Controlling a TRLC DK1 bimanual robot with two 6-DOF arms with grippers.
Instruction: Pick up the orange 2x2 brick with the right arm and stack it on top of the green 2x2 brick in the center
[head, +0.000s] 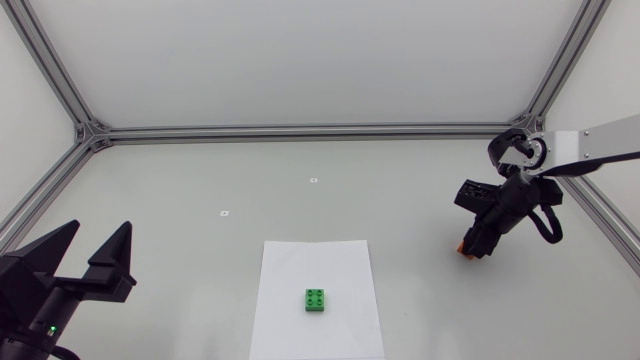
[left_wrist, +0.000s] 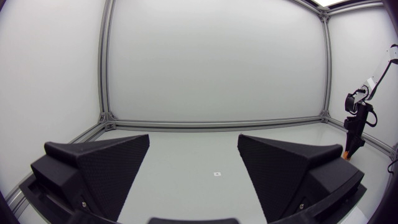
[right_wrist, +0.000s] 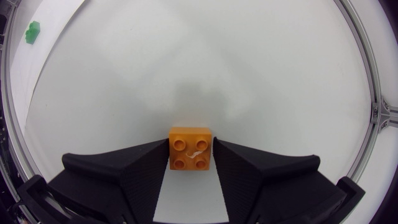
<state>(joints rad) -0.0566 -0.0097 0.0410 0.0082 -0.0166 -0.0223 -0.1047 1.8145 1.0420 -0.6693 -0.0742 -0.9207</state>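
Observation:
The orange 2x2 brick (right_wrist: 190, 148) sits studs-up between the fingers of my right gripper (right_wrist: 190, 163), which touch it on both sides, so the gripper is shut on it. From above, the right gripper (head: 476, 243) points down at the table's right side, and only a corner of the orange brick (head: 463, 250) shows beneath it. The green 2x2 brick (head: 317, 300) lies on a white sheet (head: 315, 262) at the centre front, far off to the gripper's side (right_wrist: 32, 31). My left gripper (head: 95, 252) stands open at the front left with nothing in it (left_wrist: 194, 168).
Aluminium frame rails (head: 300, 131) border the table at the back and sides. Two small marks (head: 313, 180) (head: 225, 212) lie on the surface behind the sheet. My right arm (left_wrist: 356, 127) shows far off in the left wrist view.

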